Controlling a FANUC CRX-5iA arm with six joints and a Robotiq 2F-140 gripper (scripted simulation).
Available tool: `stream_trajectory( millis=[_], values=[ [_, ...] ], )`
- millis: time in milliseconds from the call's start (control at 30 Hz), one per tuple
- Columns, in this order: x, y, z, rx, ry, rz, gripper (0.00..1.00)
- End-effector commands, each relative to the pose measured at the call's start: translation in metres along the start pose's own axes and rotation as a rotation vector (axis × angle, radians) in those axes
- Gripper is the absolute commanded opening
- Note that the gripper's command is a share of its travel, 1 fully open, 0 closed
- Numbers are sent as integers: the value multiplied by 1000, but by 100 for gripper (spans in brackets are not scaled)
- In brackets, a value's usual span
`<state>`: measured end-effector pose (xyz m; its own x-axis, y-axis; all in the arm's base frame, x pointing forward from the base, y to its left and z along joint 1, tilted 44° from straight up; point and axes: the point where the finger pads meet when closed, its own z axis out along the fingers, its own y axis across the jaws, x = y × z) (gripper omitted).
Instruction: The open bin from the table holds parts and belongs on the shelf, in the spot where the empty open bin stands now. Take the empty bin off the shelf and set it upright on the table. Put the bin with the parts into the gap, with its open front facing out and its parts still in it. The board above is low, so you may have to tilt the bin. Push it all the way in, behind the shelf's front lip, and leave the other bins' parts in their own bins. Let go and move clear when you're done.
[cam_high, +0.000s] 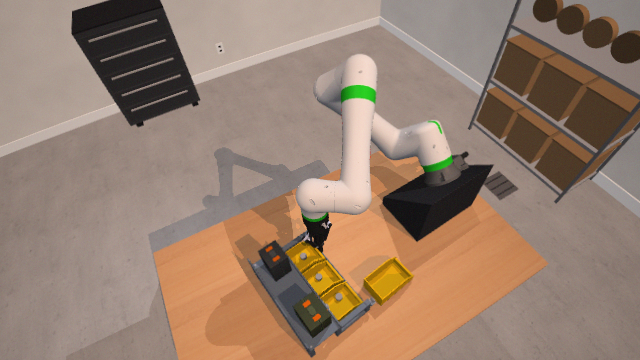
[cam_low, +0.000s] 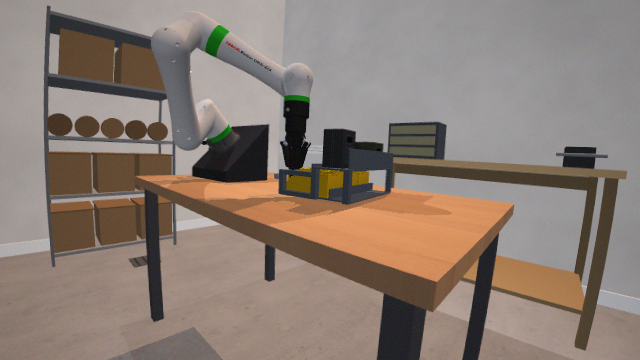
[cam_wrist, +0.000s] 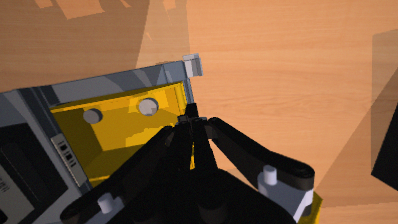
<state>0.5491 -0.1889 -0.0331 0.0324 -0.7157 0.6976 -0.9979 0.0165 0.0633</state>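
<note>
Wrist: yellow bin (cam_high: 306, 254) (cam_wrist: 117, 132) sits just beside end effector (cam_high: 320, 248) (cam_low: 295, 167) (cam_wrist: 192, 120).

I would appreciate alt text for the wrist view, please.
A black gripper, fingers closed together, points at the right edge of a yellow bin holding two round grey parts, in a grey rack on a wooden table.

Wooden table (cam_high: 450, 300) (cam_low: 280, 220) (cam_wrist: 280, 65) | grey shelf (cam_high: 280, 295) (cam_low: 316, 182) (cam_wrist: 112, 80) | yellow bin (cam_high: 388, 281), two round grey parts inside | black pedestal (cam_high: 450, 210) (cam_low: 252, 160)
</note>
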Motion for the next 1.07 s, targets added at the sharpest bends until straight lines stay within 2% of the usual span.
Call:
stream_trajectory(
  millis=[0, 1033],
  values=[
    [0, -1, -1, 2, 0, 0, 10],
    [0, 19, -22, 2, 0, 0, 10]
  ],
)
